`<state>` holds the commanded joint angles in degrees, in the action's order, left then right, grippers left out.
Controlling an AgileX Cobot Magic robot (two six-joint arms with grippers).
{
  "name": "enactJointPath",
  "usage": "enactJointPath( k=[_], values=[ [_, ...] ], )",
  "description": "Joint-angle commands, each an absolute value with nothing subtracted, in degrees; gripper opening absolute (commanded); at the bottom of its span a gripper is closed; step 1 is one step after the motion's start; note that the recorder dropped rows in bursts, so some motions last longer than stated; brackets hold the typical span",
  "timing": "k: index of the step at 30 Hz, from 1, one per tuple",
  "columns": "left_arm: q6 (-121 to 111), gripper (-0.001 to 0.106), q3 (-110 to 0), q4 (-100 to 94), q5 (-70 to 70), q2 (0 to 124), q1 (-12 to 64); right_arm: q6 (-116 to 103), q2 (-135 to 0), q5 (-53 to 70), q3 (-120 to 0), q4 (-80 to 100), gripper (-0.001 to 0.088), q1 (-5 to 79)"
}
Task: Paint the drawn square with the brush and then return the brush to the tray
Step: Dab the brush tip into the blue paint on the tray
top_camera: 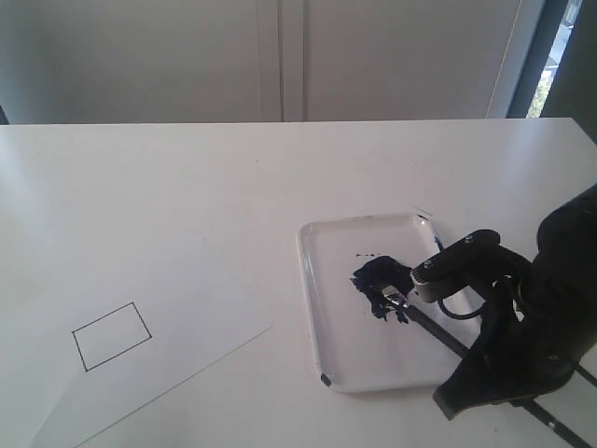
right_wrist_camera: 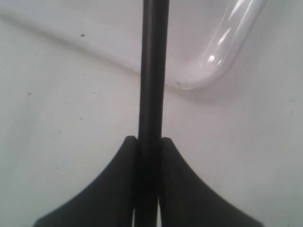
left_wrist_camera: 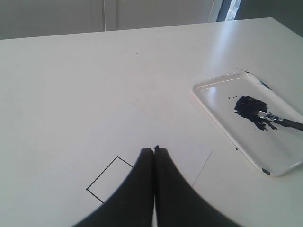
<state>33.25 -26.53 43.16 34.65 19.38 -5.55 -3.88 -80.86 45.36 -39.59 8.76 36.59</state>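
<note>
open lane: table (top_camera: 270,233) between paper sheet (top_camera: 187,299) and tray (top_camera: 306,280) | blocked: tray's right side, by right arm (top_camera: 541,317) and brush (top_camera: 434,329)

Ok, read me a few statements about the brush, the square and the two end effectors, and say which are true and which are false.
1. The drawn square is blank inside. True.
2. The brush lies flat on the paper. False: its tip rests in the paint blot of the tray.
3. The right end effector is shut on the brush handle. True.
4. The left end effector is wide open. False: its jaws are shut together, holding nothing.
</note>
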Motion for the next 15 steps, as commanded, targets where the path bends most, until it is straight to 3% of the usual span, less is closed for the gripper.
enactJointPath(
  k=[4, 15],
  values=[
    [33.25, 0.000, -26.53, 43.16, 34.65, 19.38, -5.55, -12.12, -80.86, 46.36, -39.59, 15.54, 0.0000, 36.59],
    [33.25, 0.000, -26.53, 43.16, 34.65, 19.38, -5.55, -4.90, -80.75, 43.71, -39.49, 7.73, 0.0000, 36.59]
  ],
)
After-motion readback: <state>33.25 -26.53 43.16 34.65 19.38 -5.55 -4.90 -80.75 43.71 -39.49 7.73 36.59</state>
